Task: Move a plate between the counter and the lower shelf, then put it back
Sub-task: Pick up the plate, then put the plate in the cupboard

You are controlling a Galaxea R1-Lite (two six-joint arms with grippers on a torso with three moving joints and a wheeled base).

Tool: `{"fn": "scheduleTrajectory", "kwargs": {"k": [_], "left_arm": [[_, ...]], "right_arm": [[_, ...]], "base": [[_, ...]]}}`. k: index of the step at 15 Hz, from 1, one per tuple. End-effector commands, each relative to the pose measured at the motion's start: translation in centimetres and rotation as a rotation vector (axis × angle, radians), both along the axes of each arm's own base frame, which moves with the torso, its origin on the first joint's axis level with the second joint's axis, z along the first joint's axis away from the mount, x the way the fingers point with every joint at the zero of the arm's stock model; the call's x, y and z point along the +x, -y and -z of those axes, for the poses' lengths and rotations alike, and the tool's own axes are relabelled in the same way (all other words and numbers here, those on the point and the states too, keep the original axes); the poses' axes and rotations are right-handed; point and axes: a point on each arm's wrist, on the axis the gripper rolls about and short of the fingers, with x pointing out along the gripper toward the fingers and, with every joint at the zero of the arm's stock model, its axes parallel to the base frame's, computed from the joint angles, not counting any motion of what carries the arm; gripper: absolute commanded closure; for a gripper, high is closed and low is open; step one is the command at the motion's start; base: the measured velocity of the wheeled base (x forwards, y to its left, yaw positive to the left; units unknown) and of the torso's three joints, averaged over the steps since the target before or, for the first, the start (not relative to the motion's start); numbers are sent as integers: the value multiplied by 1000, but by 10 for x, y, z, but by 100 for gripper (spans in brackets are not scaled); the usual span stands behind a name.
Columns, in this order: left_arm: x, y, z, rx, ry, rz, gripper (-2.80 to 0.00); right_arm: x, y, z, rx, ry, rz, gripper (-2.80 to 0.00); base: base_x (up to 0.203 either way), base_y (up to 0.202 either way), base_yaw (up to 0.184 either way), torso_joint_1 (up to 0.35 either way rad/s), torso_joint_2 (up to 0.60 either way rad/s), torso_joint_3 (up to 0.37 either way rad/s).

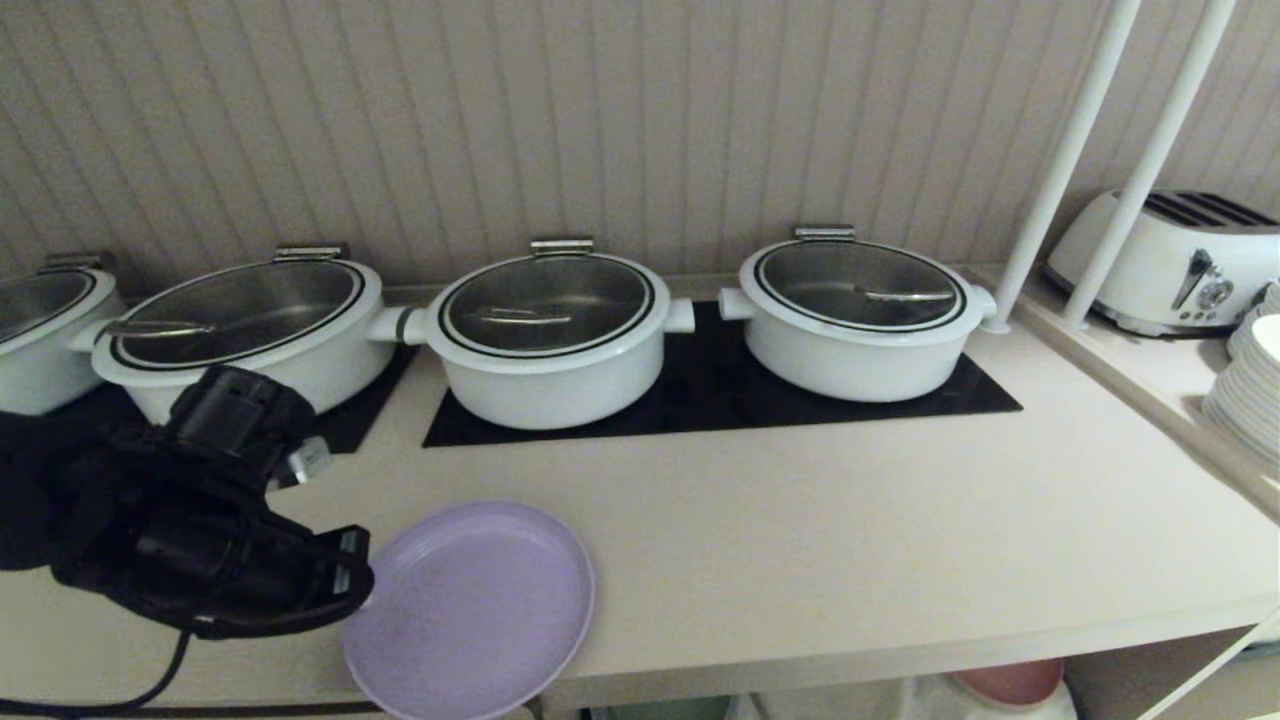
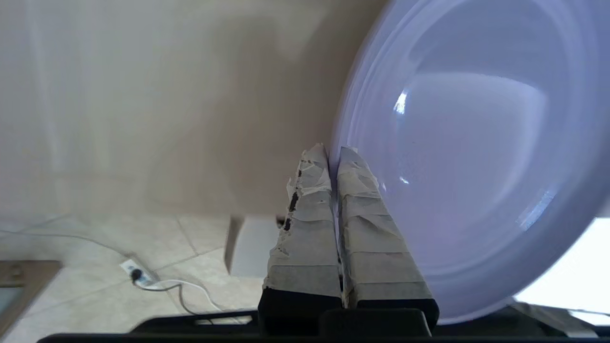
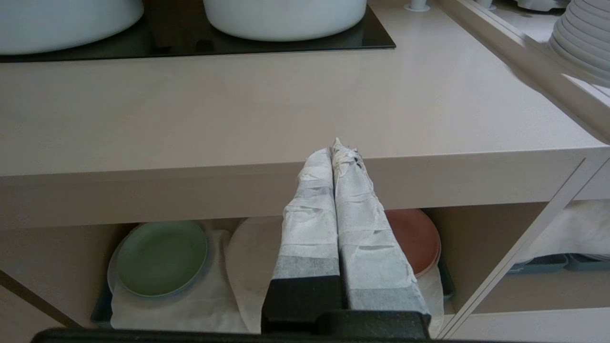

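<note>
So the purple plate (image 1: 470,610) was held up in the air above the counter's (image 1: 800,540) front edge, part of it hanging past the lip, with the left claw (image 2: 333,155) pinched shut on its rim. The right claw (image 3: 336,150) was closed on nothing, parked just in front of the counter edge. Plate looked stiff, light and a bit slick, so I'd say the rim's the only sane place to grab. Plenty of bare counter between the plate and the white pots (image 1: 550,335). Under the counter, the lower shelf (image 3: 476,228) held a green plate (image 3: 162,257) and a red plate (image 3: 414,238), with a gap between them.
</note>
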Motion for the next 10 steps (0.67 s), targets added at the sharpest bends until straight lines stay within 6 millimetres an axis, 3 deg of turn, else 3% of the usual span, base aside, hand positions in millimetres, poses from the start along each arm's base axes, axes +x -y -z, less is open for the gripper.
{"fn": "scheduleTrajectory", "kwargs": {"k": [1,5,10], "left_arm": [[-16,-3,-12,-23,15,1,0],[-40,-7,-25,-69,-4,15,0],[-53,-22,-26,-106,-30,-46,0]], "right_arm": [[0,0,0,0,-1,-1,0],[0,0,0,0,-1,-1,0],[0,0,0,0,-1,-2,0]], "base": [[0,0,0,0,0,0],[0,0,0,0,0,0],[0,0,0,0,0,0]]}}
